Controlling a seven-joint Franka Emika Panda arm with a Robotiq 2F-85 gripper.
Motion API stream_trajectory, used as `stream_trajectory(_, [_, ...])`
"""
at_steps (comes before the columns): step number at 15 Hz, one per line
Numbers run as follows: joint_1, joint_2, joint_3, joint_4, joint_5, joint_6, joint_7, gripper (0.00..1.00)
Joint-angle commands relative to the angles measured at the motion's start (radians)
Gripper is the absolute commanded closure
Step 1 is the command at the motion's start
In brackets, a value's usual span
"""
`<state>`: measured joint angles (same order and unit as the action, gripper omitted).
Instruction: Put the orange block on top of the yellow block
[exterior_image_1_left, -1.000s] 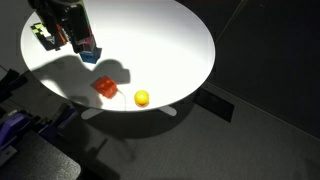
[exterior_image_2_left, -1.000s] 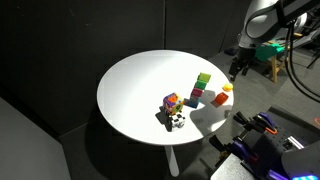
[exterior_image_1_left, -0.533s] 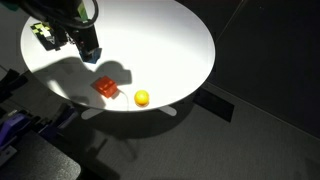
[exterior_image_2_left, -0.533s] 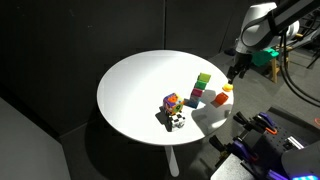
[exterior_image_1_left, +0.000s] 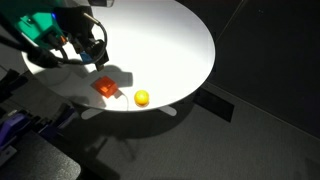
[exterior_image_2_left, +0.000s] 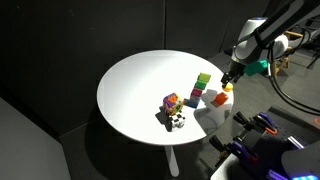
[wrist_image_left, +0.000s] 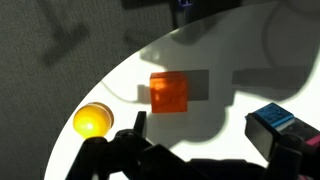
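Desk: Where does the orange block sit?
Arm: The orange block (wrist_image_left: 169, 92) lies flat on the round white table (exterior_image_1_left: 170, 40), near its rim and in my arm's shadow, with nothing on top of it. A small yellow ball (wrist_image_left: 92, 121) rests near it, not touching.
Desk: And your gripper?
Arm: My gripper (wrist_image_left: 217, 140) hovers over the table beside the block, fingers (wrist_image_left: 135, 125) spread wide and holding nothing. The block lies ahead of them, not between them. A blue block (wrist_image_left: 272, 125) sits off to one side in the wrist view. In an exterior view, a group of coloured blocks (exterior_image_2_left: 200, 88) stands further in from the rim
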<state>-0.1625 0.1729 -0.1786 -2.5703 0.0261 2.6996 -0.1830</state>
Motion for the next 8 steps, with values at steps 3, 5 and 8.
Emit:
stream_trajectory(3, [-0.055,0.111,0.045,0.045,0.075,0.065,-0.049,0.0])
stream_trajectory(5, [-0.067,0.15,0.053,0.067,0.066,0.077,-0.048,0.0])
stream_trajectory(8, [-0.076,0.204,0.057,0.11,0.049,0.076,-0.033,0.0])
